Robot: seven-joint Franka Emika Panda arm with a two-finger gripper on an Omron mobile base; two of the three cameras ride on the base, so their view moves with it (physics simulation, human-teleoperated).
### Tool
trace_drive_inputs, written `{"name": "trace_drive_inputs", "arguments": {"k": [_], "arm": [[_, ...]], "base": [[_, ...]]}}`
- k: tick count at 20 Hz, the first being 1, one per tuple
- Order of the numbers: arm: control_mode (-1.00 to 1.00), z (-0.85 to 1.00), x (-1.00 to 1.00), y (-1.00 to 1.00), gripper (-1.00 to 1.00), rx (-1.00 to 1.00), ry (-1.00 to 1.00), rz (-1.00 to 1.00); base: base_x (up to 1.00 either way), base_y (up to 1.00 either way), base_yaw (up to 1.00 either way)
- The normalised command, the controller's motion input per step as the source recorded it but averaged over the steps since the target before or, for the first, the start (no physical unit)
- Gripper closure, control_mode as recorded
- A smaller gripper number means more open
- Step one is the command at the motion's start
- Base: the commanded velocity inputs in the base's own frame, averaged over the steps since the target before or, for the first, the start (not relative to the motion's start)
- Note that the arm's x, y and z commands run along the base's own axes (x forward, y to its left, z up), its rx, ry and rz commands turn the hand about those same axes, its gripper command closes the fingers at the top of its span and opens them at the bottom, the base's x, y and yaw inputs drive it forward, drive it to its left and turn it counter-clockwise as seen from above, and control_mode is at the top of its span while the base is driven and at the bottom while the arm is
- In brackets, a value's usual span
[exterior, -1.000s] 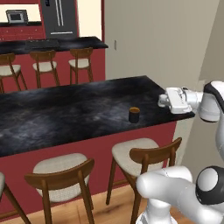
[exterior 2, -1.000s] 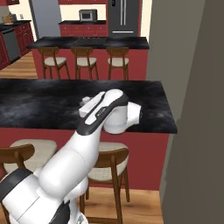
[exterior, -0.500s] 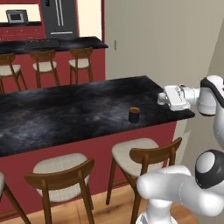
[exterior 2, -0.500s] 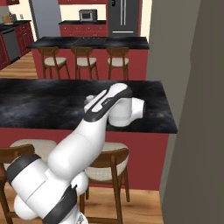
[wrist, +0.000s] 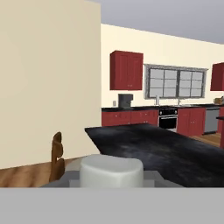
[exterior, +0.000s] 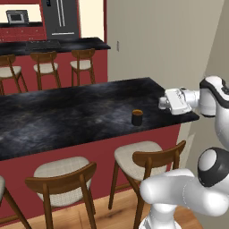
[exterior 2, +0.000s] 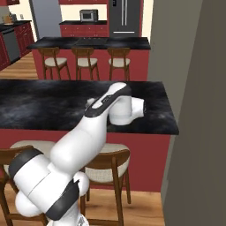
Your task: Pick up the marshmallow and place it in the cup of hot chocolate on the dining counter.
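Marshmallow (wrist: 112, 171) already picked, pinched in closed gripper (exterior: 163, 102) held level over counter (exterior: 67, 112) end, right of cup (exterior: 137, 117); carry and drop into cup left.

We see the dining counter (exterior: 67, 112) as glossy black marbled stone over matt red panels. The stools (exterior: 150, 159) show brown wood with pale cloth seats. The marshmallow (wrist: 112, 171) looks smooth, matt white.
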Motion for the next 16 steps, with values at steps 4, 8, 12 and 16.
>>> {"name": "trace_drive_inputs", "arguments": {"k": [4, 8, 12, 16], "arm": [[-1.00, -0.31, 0.17, 0.06, 1.00, 0.00, 0.08, 0.00], [-1.00, -0.21, 0.12, 0.00, 1.00, 0.00, 0.05, 0.00], [-1.00, -0.21, 0.29, 0.00, 1.00, 0.00, 0.08, 0.00], [-1.00, -0.16, 0.26, 0.02, 1.00, 0.00, 0.06, 0.00]], "base": [[0.00, 0.00, 0.00], [0.00, 0.00, 0.00], [0.00, 0.00, 0.00], [0.00, 0.00, 0.00]]}}
